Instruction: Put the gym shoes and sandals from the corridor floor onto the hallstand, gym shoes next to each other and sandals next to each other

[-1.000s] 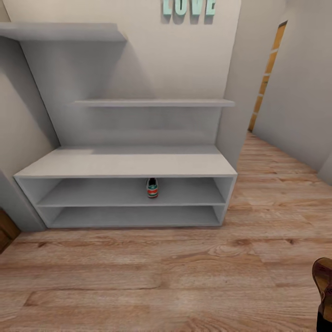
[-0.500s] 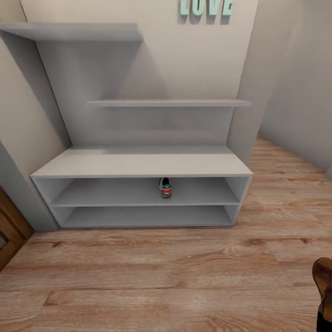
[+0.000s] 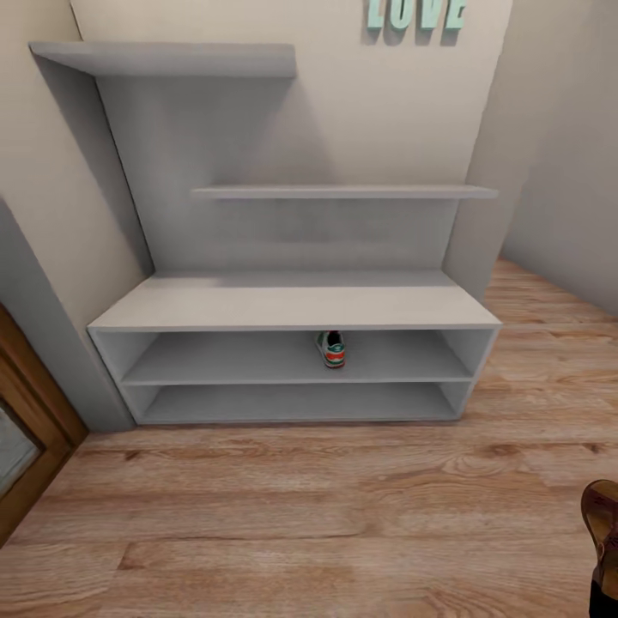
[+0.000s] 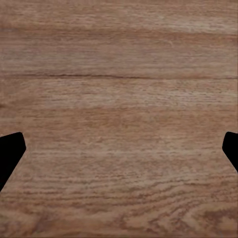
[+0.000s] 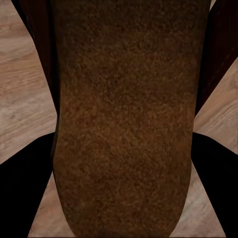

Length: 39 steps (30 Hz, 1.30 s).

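The pale-grey hallstand [image 3: 292, 305] stands against the wall ahead in the head view. One gym shoe [image 3: 332, 349] sits on its upper open tier, right of the middle, heel toward me. A brown sandal [image 3: 603, 528] hangs at the lower right edge above the corridor floor [image 3: 300, 515]. In the right wrist view the sandal's brown sole [image 5: 121, 99] runs between the dark fingers [image 5: 25, 188], and my right gripper [image 5: 121, 163] is shut on it. My left gripper [image 4: 119, 148] is open over bare planks, its fingertips [image 4: 10, 148] wide apart.
A wooden door frame [image 3: 26, 446] stands at the left beside the stand. Teal letters [image 3: 416, 13] hang on the wall above it. A grey wall [image 3: 558, 172] closes off the right side. Plank flooring stretches between me and the stand.
The whole head view has shifted, so the hallstand and shoe sit further right in the picture and the door frame has come in at the left. The sandal stays held at the lower right.
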{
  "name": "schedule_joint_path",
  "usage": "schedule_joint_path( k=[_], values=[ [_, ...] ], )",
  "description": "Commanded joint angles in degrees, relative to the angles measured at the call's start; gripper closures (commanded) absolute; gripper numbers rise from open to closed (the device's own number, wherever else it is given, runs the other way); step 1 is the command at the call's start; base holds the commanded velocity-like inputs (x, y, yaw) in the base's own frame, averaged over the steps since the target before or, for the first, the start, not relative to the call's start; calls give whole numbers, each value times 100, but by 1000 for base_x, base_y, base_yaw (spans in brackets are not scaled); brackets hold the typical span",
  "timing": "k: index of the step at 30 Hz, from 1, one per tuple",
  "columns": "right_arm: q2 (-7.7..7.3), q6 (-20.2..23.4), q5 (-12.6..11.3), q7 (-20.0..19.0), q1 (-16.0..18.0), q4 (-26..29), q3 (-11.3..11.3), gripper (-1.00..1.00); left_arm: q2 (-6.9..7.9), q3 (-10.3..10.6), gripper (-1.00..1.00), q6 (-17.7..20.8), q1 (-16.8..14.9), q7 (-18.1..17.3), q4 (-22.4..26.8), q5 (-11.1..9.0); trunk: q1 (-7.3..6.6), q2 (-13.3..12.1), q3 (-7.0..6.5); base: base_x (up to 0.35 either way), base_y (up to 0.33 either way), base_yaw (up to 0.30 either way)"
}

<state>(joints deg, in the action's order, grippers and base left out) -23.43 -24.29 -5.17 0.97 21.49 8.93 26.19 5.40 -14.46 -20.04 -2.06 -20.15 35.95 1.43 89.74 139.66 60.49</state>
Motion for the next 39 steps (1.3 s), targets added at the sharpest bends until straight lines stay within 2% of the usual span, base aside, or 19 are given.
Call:
schedule_joint_path(
  k=[1, 33, 35, 39],
  values=[
    [-4, -24, -54, 8, 4, -5, -35, 100, -4, -26, -100, -18, -5, -41, -8, 15, -1, 2, 4, 0, 311, 0],
    [-2, -24, -44, -9, 4, -14, -36, 100, -10, -21, -100, -18, -5, -43, -9, 44, -1, 2, 4, 0, 311, 0],
    [14, -24, -40, -9, 4, -12, -40, 100, -12, -22, -100, -12, -5, -42, -9, 43, -1, 2, 4, 0, 311, 0],
    [163, -24, -50, -4, 4, 2, -43, 100, -14, -6, -100, -2, -5, -41, -10, 42, -1, 2, 4, 0, 311, 0]
  ],
)
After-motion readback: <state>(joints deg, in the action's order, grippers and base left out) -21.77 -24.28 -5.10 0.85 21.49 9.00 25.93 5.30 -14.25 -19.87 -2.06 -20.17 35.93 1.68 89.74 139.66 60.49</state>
